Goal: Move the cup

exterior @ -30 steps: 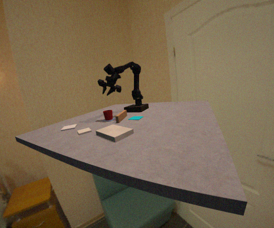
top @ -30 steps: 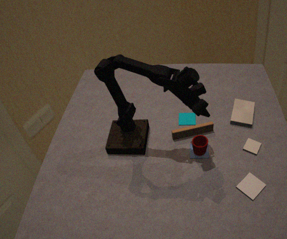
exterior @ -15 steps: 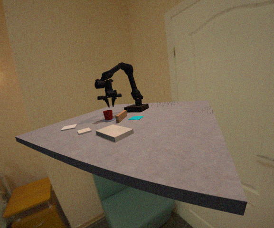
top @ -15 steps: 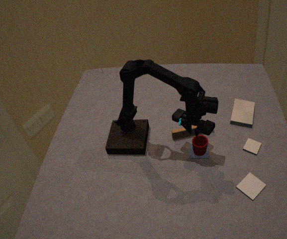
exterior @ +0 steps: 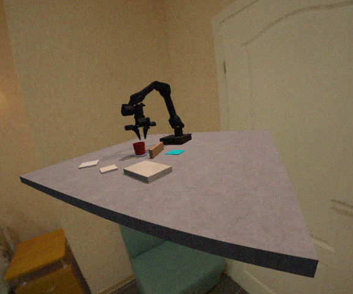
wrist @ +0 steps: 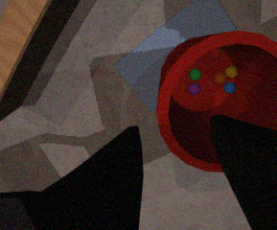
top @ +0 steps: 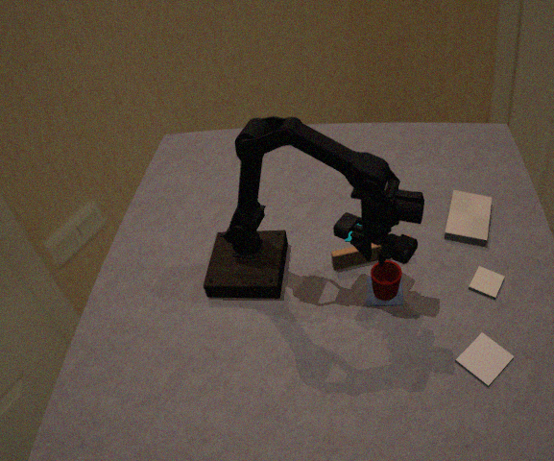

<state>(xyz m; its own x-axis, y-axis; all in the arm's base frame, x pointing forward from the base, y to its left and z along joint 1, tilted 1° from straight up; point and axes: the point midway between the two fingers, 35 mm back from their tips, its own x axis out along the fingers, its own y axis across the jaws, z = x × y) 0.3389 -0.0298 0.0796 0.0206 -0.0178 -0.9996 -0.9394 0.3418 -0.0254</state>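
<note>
The red cup [top: 385, 287] [exterior: 139, 148] [wrist: 267, 62] stands upright on the blue-grey pad [top: 398, 300] [wrist: 143, 72]. In the wrist view several coloured marbles [wrist: 195, 75] lie on its floor. The other pad, cyan [top: 349, 236] [exterior: 175, 152], lies beyond the wooden block and is mostly hidden by the gripper in the top view. My gripper [top: 374, 260] [exterior: 142, 139] [wrist: 175, 130] points down, partly open and empty, with its fingertips a little above the cup's rim. In the wrist view one finger overlaps the cup and the other is beside it.
A wooden block [top: 347, 257] [exterior: 156, 149] [wrist: 13, 48] stands like a low wall between the two pads. A thick pale slab [top: 469, 215] [exterior: 147, 169] and two thin pale tiles, one small [top: 487, 281] [exterior: 108, 168] and one larger [top: 485, 358] [exterior: 89, 164], lie beyond the cup from the arm's base.
</note>
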